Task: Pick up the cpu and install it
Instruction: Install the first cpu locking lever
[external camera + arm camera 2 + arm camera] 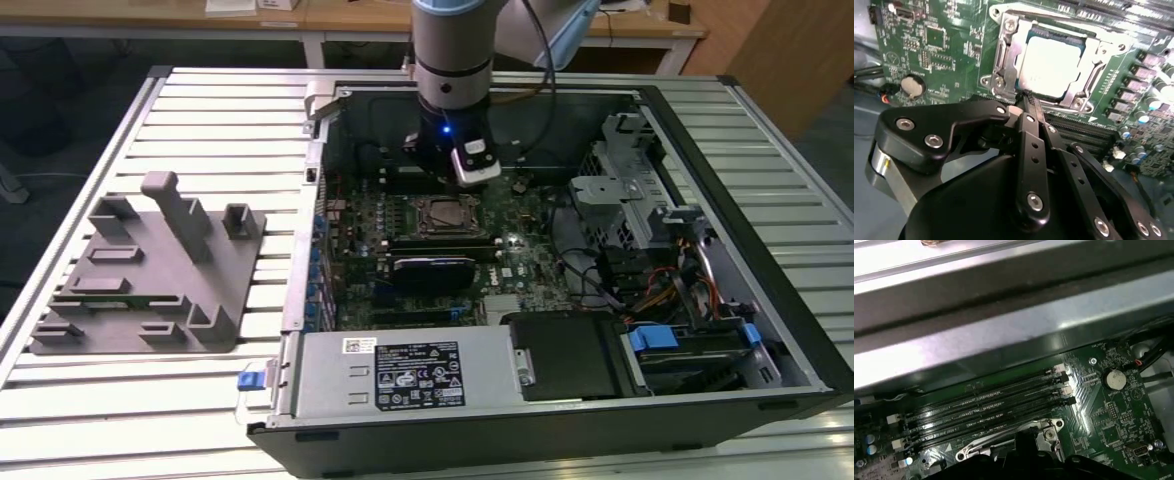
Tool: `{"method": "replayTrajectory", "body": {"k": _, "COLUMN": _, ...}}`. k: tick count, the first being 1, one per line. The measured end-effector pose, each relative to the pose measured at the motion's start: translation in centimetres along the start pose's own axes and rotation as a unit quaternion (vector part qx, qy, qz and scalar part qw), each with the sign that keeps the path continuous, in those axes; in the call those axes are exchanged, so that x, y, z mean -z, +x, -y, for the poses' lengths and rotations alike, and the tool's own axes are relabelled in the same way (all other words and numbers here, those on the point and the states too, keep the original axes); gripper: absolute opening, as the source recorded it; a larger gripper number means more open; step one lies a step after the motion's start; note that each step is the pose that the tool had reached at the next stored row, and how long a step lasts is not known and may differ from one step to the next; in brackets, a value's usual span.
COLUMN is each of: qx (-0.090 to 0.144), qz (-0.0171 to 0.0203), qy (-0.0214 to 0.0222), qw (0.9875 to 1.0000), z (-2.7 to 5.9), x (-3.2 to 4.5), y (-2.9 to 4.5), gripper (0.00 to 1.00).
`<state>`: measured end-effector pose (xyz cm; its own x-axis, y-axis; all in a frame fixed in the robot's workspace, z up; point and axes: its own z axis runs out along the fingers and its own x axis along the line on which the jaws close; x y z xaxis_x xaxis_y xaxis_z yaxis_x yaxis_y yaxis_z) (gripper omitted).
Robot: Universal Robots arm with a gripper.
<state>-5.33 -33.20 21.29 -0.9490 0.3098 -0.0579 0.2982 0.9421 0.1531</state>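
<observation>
the computer case [747,330] is laid open on the slatted table [200,400]; within the case the motherboard [441,250] is mounted; the cpu [1054,65] is seated in the socket [1004,55] on the motherboard; the gripper [1026,100] is held just above the socket; the fixture tray [147,270] is set outside the case, toward the exterior view's left; the power supply [400,375] is housed at the case's near edge.
</observation>
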Motion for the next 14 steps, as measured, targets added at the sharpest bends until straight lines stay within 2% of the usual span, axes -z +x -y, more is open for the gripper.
{"method": "replayTrajectory", "body": {"k": 2, "qx": -0.001, "qz": -0.0086, "qy": 0.0041, "qw": 1.0, "z": 0.04, "x": -0.01, "y": -0.18, "gripper": 0.11}}
{"method": "replayTrajectory", "body": {"k": 4, "qx": -0.002, "qz": -0.0135, "qy": 0.0083, "qw": 0.9999, "z": 0.06, "x": -0.01, "y": -0.32, "gripper": 0.11}}
{"method": "replayTrajectory", "body": {"k": 5, "qx": -0.002, "qz": -0.0141, "qy": 0.0101, "qw": 0.9998, "z": 0.07, "x": -0.01, "y": -0.35, "gripper": 0.11}}
{"method": "replayTrajectory", "body": {"k": 9, "qx": -0.002, "qz": -0.0136, "qy": 0.0114, "qw": 0.9998, "z": 0.1, "x": -0.02, "y": -0.36, "gripper": 0.11}}
{"method": "replayTrajectory", "body": {"k": 14, "qx": 0.0, "qz": -0.009, "qy": 0.0261, "qw": 0.9996, "z": 0.06, "x": 0.15, "y": -0.43, "gripper": 0.11}}
